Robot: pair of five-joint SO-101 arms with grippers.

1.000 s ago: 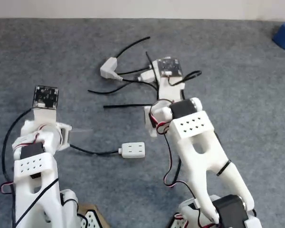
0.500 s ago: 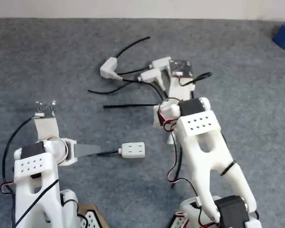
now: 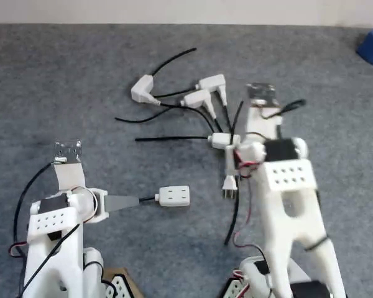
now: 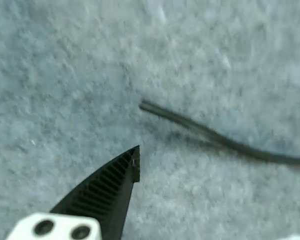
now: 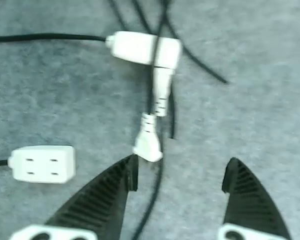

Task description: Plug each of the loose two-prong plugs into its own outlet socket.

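Plug (image 5: pixel 149 142): small, white, lying on the grey table (image 3: pixel 62 74) across a black cord, just ahead of the right tool (image 5: pixel 182 167).
Handling: probably light and rigid. Smooth plastic, so likely to slip under a loose pinch. Apt to be dragged or twisted by the springy cord behind it.
Hold: best taken across the flat sides of the body, behind the prongs, leaving the prongs free to enter the slots.
White block (image 5: pixel 142 47): larger body just beyond the plug, with a cord running off sideways. Cannot tell whether joined to the plug.
Socket (image 3: pixel 173 196): white, slots facing up, near the plug but apart from it.
Other plugs (image 3: pixel 211 82): three more farther up the table, close together, cords crossing.
Right tool: part open, holding nothing. Plug close to one fingertip, not between the two.
Left tool (image 3: pixel 127 201): low over the socket's cord, pointing at the socket, just short of it. Spread wide open.
Risk: tangled cords likely to pull neighbouring plugs along.
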